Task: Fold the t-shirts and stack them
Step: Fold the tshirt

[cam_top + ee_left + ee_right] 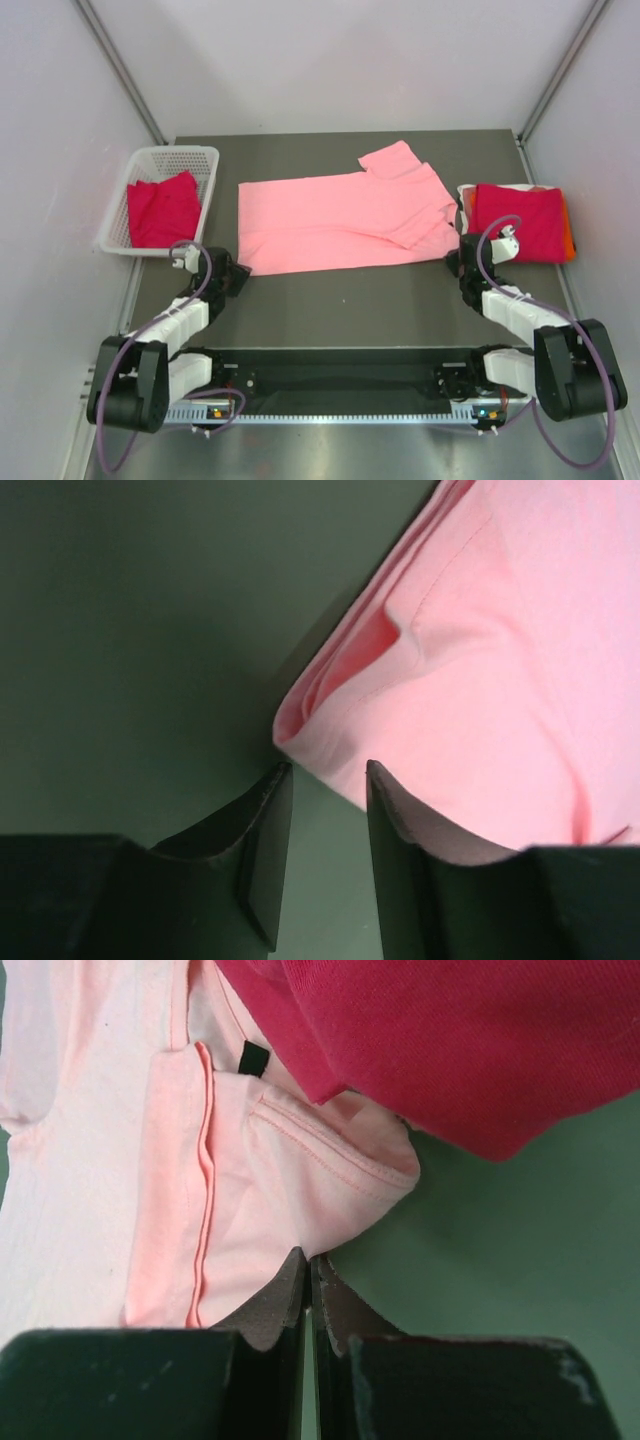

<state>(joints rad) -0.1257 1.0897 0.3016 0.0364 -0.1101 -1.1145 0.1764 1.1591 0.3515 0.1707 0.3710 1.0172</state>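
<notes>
Left gripper (325,770): jaws partly apart, empty, at pink t-shirt (340,215) 7 o'clock corner. Right gripper (308,1255): closed at its 4 o'clock edge; grip unclear. Shirt flat, table (350,300) centre.

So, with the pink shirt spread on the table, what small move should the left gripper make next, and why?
Probably ease the left gripper a little forward and close it on the near corner of the pink t-shirt. Its jaws stand open with only table between them and the corner just ahead, while the right gripper is shut at the shirt's other near edge.
</notes>
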